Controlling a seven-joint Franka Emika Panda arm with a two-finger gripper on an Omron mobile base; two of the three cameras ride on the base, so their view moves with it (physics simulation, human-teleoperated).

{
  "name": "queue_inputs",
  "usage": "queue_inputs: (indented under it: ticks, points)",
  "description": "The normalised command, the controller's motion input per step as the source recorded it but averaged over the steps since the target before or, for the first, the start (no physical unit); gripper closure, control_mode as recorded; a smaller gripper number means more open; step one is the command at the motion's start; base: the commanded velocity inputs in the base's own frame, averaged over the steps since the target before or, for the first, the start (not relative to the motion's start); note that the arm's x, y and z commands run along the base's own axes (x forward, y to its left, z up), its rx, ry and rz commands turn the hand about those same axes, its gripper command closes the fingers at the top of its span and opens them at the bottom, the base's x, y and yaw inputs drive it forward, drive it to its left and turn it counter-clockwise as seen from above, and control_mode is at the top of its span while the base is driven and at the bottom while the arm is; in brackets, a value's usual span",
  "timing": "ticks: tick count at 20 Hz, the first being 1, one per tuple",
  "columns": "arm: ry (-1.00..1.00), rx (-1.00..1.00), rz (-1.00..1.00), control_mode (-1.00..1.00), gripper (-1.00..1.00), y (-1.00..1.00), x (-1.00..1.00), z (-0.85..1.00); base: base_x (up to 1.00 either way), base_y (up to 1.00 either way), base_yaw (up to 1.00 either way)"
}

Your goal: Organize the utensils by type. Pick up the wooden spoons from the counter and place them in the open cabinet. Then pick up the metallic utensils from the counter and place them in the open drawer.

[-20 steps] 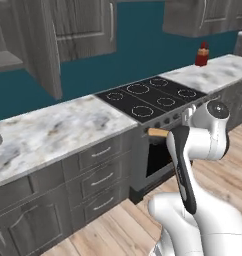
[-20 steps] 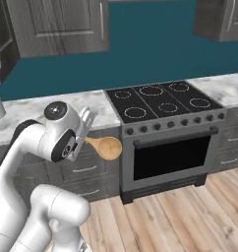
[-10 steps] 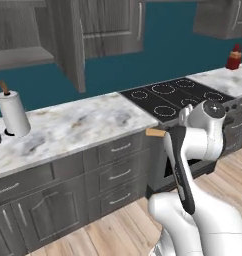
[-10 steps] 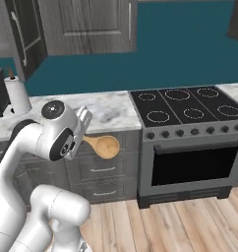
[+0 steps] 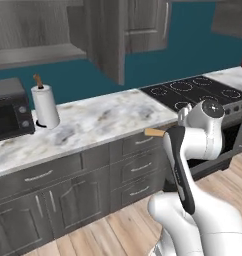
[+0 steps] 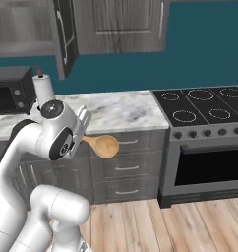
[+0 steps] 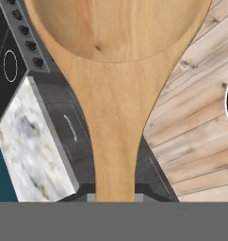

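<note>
Gripper stays clamped on wooden spoon; paper-towel roll has come into view.

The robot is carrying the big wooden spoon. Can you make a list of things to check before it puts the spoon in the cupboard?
1. Spoon held: ok. The gripper is shut on the wooden spoon, jaws closed on the handle.
2. Spoon clear of the counter: ok. Its bowl hangs in front of the lower drawers, touching nothing.
3. Cabinet open: ok. The open cabinet has its door swung out, and the shelf shows.
4. Room on the shelf: ok. The part in view is empty.
5. Things in the way: not ok. The paper towel roll and microwave stand under the cabinet, so lift high.
6. Other spoons: cannot tell.
</note>
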Motion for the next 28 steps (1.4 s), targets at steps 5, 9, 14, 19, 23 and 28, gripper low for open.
queue_inputs:
  ticks: [5,9,14,19,23,28]
  points:
    - [0.0,0.0,0.0,1.0,1.0,0.0,0.0,0.0,0.0,0.69,0.08]
    - [0.0,0.0,0.0,1.0,1.0,0.0,0.0,0.0,0.0,0.69,0.09]
    - [0.0,0.0,0.0,1.0,1.0,0.0,0.0,0.0,0.13,0.55,0.12]
    - [0.0,0.0,0.0,1.0,1.0,0.0,0.0,0.0,0.47,0.27,0.18]
    - [0.0,0.0,0.0,1.0,1.0,0.0,0.0,0.0,0.67,0.17,0.19]
    - [0.0,0.0,0.0,1.0,1.0,0.0,0.0,0.0,0.42,0.3,0.22]
